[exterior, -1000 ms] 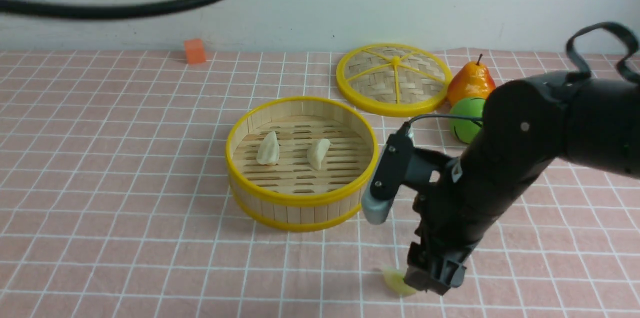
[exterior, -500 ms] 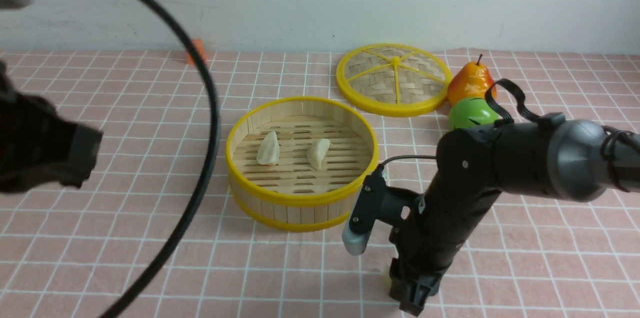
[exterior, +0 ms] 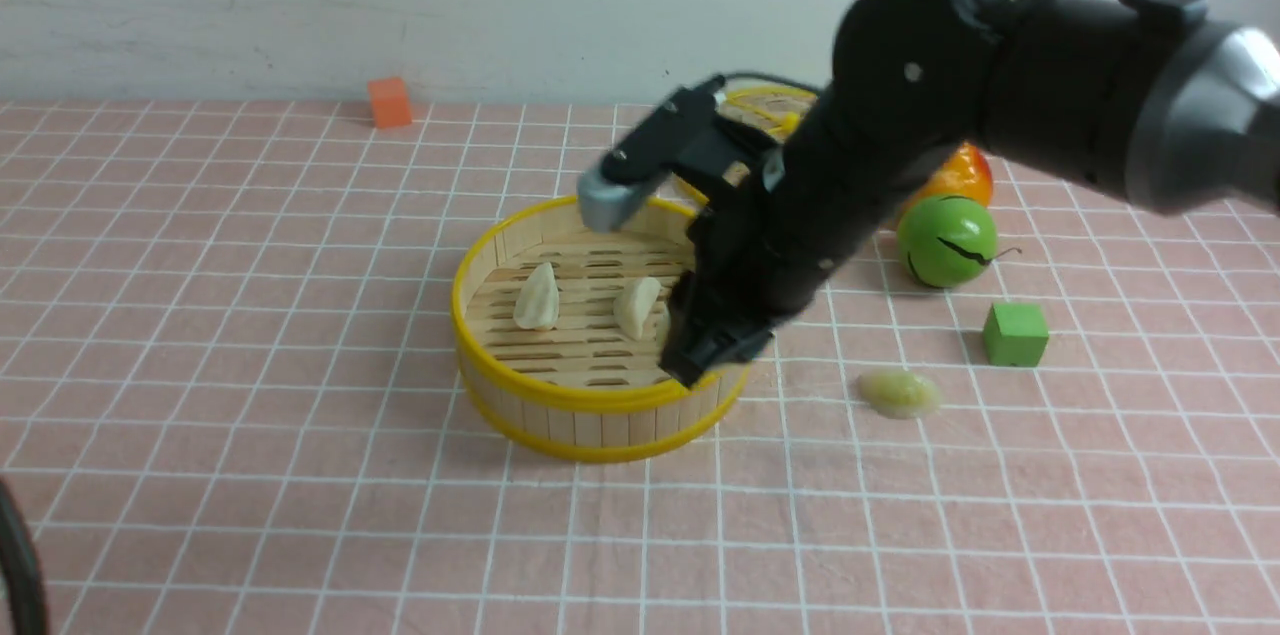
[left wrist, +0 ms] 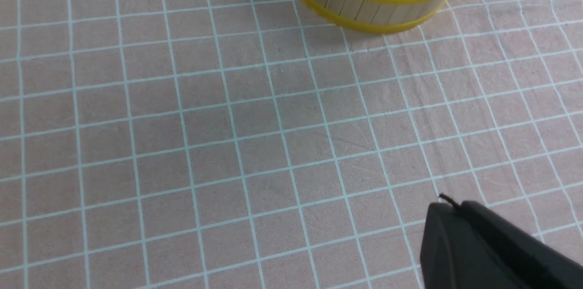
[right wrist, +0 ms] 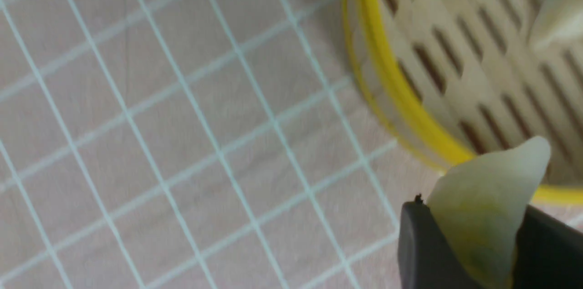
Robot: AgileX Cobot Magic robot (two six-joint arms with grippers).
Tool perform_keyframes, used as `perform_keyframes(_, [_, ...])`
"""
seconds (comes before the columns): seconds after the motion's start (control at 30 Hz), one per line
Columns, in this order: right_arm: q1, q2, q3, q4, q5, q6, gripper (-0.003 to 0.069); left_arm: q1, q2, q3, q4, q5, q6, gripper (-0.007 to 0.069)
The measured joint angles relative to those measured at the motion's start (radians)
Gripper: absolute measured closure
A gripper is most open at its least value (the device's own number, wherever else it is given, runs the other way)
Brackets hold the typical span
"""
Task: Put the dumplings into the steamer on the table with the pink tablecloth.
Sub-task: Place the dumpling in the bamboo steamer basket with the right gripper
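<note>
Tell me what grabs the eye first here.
The big black right arm dominates the front view, its right gripper at the right rim of the steamer, shut on a pale green dumpling. The yellow-rimmed steamer sits mid-table with two cream dumplings inside. A second green dumpling lies on the pink tablecloth to its right, near a green cube.

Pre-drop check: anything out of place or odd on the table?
One translucent pale green dumpling lies loose on the pink grid cloth, right of the yellow-rimmed bamboo steamer, near the green cube: outside where it belongs. The round green fruit shows a dark jagged line, possibly a crack. Nothing else stands out.
</note>
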Motion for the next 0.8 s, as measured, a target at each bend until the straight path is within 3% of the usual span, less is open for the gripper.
perform_keyframes(0.27, [0.054, 0.271, -0.335, -0.130, -0.008, 0.210, 0.0449, 0.000, -0.029, 0.026, 0.000, 0.034, 0.000, 0.0638])
perform_keyframes(0.53, [0.054, 0.461, -0.419, -0.213, -0.022, 0.289, 0.0447, 0.000, -0.029, 0.032, 0.030, 0.047, 0.000, 0.0638])
perform_keyframes(0.63, [0.054, 0.483, -0.419, -0.215, -0.025, 0.290, 0.0404, 0.000, -0.029, 0.032, 0.032, 0.047, 0.000, 0.0638])
perform_keyframes(0.73, [0.054, 0.477, -0.422, -0.217, -0.022, 0.291, 0.0294, 0.000, -0.029, 0.032, 0.033, 0.047, 0.000, 0.0638])
perform_keyframes(0.8, [0.054, 0.469, -0.425, -0.217, -0.012, 0.291, 0.0262, 0.000, -0.029, 0.032, 0.033, 0.047, 0.000, 0.0638])
